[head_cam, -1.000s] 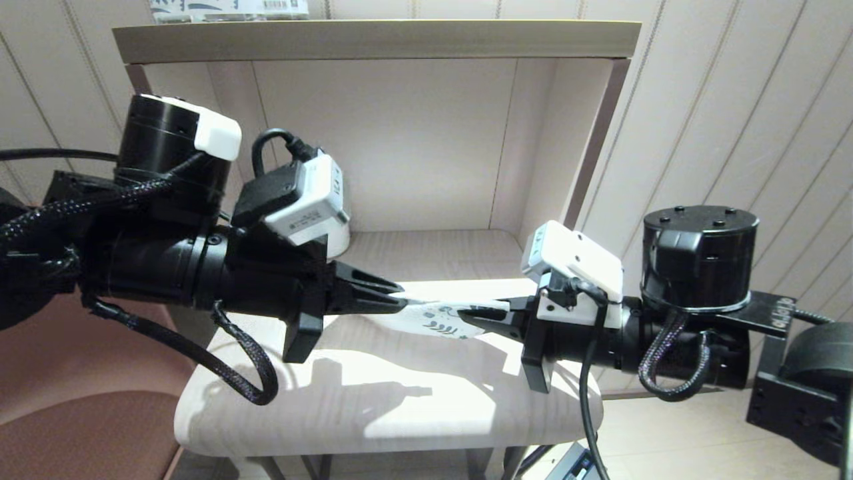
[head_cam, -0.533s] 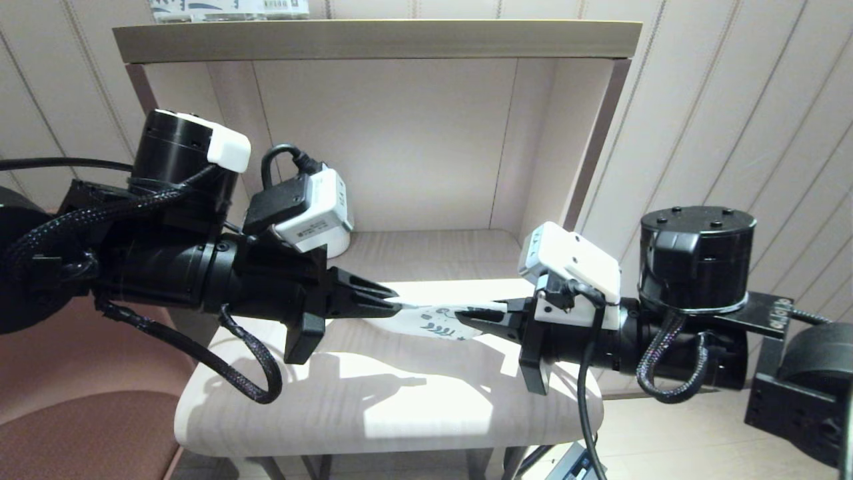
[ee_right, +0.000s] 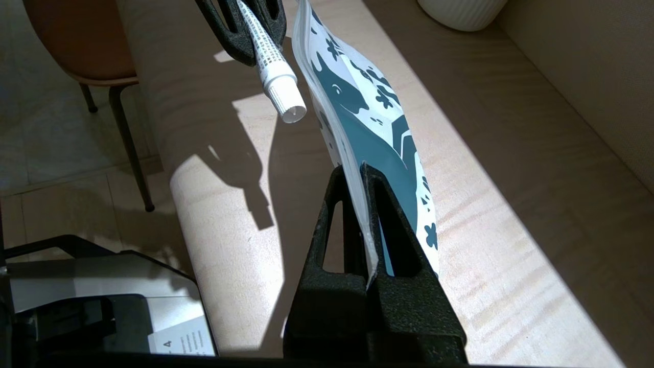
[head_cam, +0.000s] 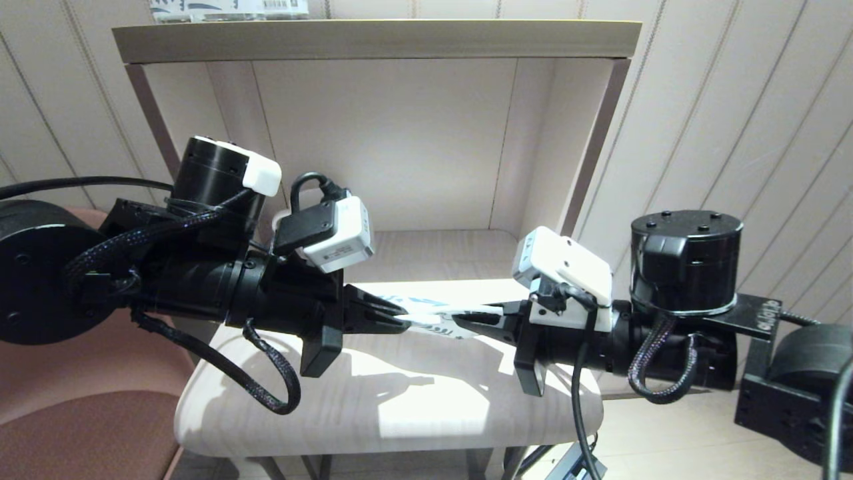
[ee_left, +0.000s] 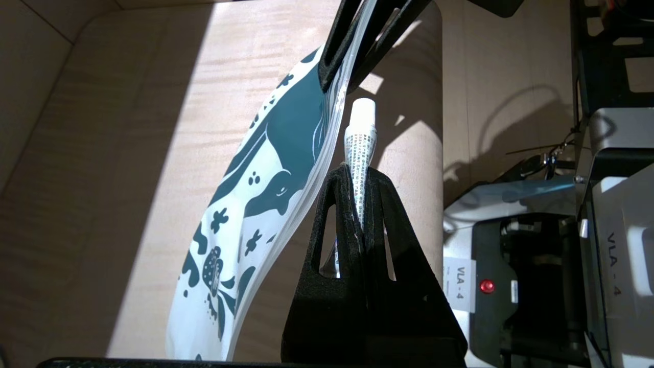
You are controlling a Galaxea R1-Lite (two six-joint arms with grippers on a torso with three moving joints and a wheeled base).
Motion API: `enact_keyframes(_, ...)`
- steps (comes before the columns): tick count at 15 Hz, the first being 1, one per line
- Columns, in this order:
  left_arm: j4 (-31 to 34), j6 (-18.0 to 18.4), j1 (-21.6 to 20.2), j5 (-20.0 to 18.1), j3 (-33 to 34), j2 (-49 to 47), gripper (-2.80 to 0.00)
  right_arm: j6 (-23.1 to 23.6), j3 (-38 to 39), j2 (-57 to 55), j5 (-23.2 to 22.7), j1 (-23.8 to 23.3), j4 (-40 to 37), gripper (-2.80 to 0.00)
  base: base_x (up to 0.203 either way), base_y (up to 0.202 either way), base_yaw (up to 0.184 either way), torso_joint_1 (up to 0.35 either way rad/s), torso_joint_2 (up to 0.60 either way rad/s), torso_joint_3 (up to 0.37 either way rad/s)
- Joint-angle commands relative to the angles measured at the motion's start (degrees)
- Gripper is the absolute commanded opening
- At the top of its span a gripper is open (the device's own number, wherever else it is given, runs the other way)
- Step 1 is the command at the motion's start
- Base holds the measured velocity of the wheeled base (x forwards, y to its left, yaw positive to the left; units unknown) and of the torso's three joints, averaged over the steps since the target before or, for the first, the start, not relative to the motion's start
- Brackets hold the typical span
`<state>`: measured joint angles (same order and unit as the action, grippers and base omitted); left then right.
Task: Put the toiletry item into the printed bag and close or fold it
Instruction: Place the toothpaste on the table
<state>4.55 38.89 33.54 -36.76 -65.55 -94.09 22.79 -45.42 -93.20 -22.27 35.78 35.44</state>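
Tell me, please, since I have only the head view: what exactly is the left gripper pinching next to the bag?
Observer: The left wrist view shows the left gripper shut on the toiletry item, a thin white tube with small print. Its capped end sticks out past the fingertips.
Operator: Thank you. Is it inside the printed bag yet?
Observer: No. In the right wrist view the tube lies beside the printed bag, outside its wall.
Operator: And how is the right gripper holding the bag?
Observer: The right gripper is shut on the bag's thin edge, and the printed face visible there is turned away from the tube.
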Motion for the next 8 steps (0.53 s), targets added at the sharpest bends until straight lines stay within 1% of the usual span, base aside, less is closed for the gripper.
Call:
enact_keyframes(1,0.0,0.2,0.0,-0.4,-0.4,-0.5,-2.8,0.2,0.1,-0.1,-0.1,0.0,0.2,-2.8,0.0,0.0,0.0,0.0,0.0,0.0)
enact_keyframes(5,0.2,0.1,-0.7,-0.3,-3.2,1.7,-2.8,0.2,0.4,-0.1,-0.1,0.0,0.2,-2.8,0.0,0.0,0.0,0.0,0.0,0.0)
enact_keyframes(8,0.2,0.1,-1.1,-0.2,-2.4,0.7,-2.8,0.2,0.4,-0.1,-0.1,0.1,0.2,-2.8,0.0,0.0,0.0,0.0,0.0,0.0)
